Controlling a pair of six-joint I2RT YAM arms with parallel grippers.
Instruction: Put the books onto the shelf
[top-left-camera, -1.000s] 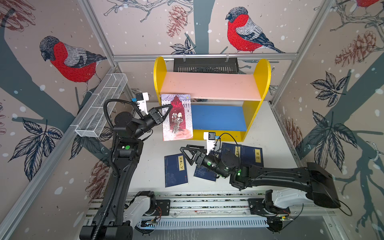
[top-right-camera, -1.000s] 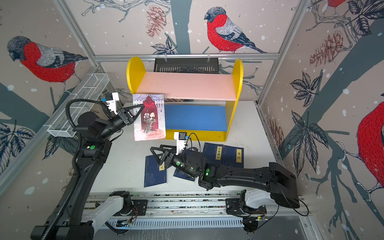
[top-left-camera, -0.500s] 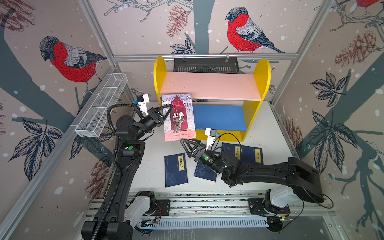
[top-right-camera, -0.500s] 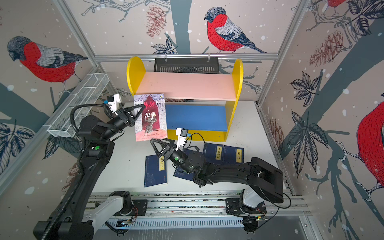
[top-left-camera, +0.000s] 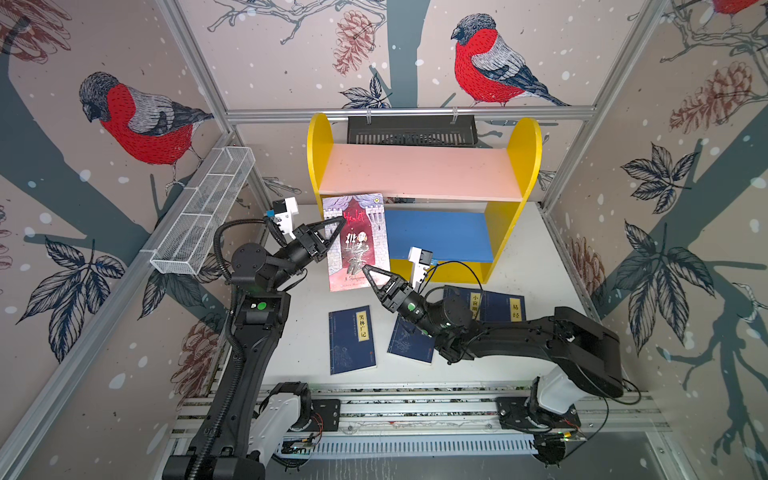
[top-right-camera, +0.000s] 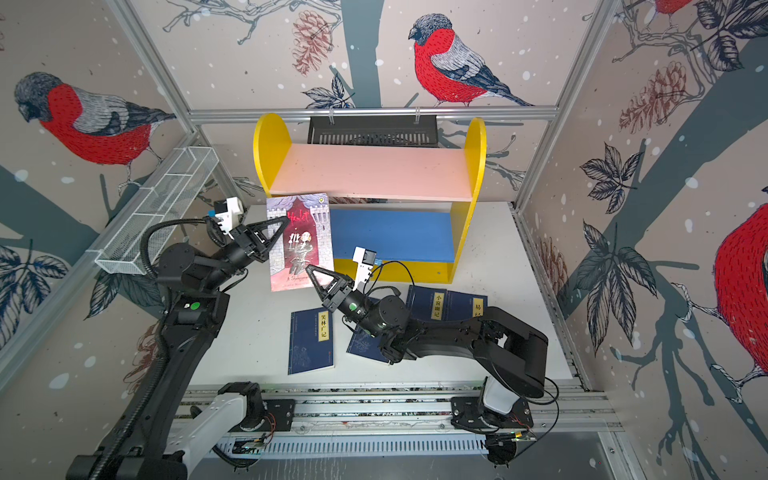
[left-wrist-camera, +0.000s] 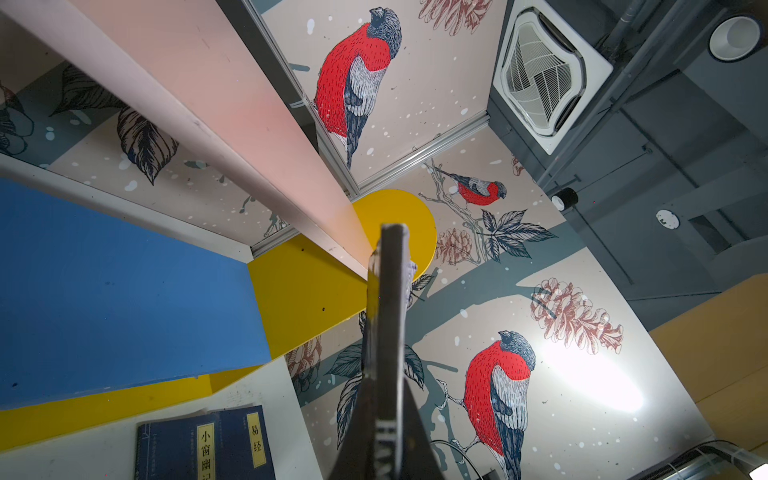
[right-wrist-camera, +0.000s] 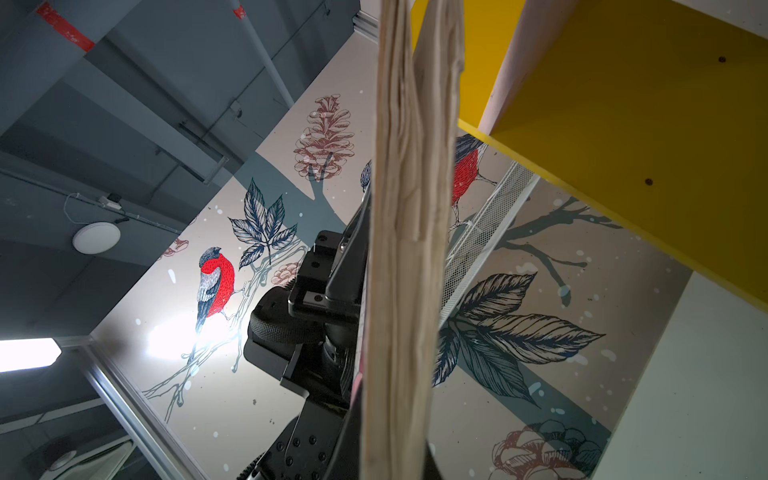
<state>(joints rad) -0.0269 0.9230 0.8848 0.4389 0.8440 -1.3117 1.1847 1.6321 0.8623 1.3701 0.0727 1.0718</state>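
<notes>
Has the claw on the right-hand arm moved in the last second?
Yes. The right gripper has gone away from the navy book toward the shelf, and now pinches the Hamlet book at its lower edge.

blk slotted tray hung on back rail | wht wire basket at left | bird-print walls

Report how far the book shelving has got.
Done: nothing; on the shelf, pink board and blue board look bare. In hand: the Hamlet book, upright, with the left gripper and right gripper both shut on it. Left: all five, four navy books lying flat on the table.
</notes>
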